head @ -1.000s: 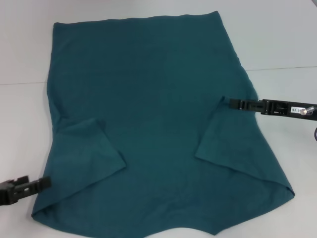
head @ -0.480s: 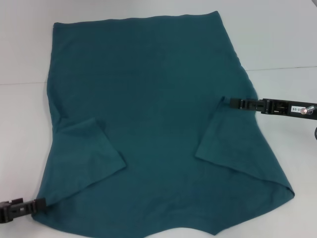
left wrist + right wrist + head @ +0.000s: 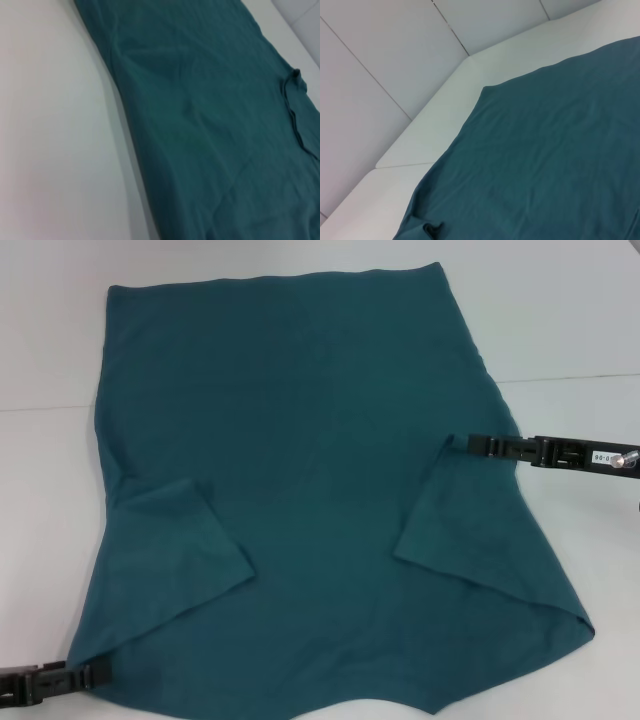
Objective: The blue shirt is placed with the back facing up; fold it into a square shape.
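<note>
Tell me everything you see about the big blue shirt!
The large dark teal-blue short-sleeved shirt of soft plain fabric lies spread flat on the white table, both sleeves folded inward over its body. The left tool meets its near left corner; the right tool hovers above its right edge by the folded sleeve.

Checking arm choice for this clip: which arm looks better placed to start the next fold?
Probably the left: the left gripper is low at the blue shirt's near corner, while the right gripper hovers well above the folded sleeve edge.
</note>
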You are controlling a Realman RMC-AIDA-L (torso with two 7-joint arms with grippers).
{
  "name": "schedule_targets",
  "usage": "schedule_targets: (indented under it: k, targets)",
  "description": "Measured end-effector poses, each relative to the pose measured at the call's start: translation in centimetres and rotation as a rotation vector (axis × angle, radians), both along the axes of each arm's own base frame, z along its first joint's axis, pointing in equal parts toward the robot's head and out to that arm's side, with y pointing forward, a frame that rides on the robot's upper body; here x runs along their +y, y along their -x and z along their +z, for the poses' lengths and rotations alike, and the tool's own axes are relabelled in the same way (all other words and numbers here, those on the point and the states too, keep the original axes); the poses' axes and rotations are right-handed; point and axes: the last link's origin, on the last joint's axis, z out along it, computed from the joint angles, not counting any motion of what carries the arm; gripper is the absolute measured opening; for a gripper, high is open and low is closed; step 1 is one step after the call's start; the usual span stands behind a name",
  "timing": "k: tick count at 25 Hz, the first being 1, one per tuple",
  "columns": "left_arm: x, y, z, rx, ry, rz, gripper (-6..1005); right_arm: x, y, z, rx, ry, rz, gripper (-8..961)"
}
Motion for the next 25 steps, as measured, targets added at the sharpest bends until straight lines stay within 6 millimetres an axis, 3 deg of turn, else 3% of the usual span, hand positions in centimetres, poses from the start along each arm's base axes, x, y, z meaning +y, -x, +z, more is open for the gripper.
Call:
schedule_targets:
  k: [25]
  targets:
    - [1.0,-1.2,-0.4,0.005,0.049,-0.033,930,0.0,-0.1,0.1,0.004,-0.002,-0.007,842]
